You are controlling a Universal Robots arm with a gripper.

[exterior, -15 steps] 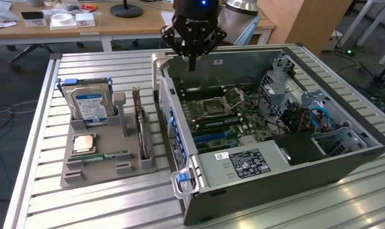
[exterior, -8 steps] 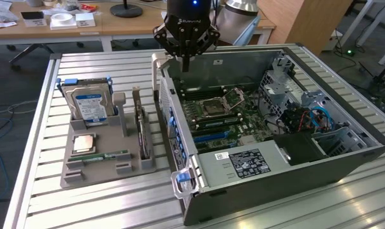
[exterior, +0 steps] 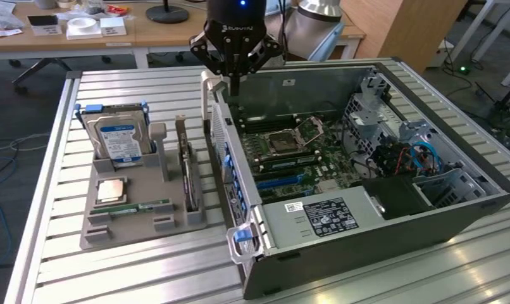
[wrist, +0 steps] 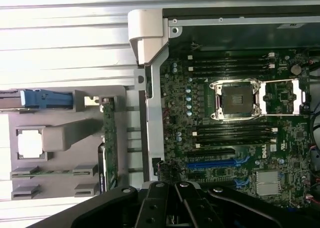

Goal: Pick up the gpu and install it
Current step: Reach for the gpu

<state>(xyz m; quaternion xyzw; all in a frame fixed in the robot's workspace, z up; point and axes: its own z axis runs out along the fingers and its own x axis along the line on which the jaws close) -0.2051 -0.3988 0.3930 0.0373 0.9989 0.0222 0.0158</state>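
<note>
You're hovering the gripper [exterior: 234,81], fingers together and holding nothing, over the case wall [exterior: 214,120]. The gpu [exterior: 188,172] is standing on edge in the holder [exterior: 128,221], just beside the case. Judging from here, opening wide and squaring to its top edge is mattering most; room by the wall is looking tight.
</note>
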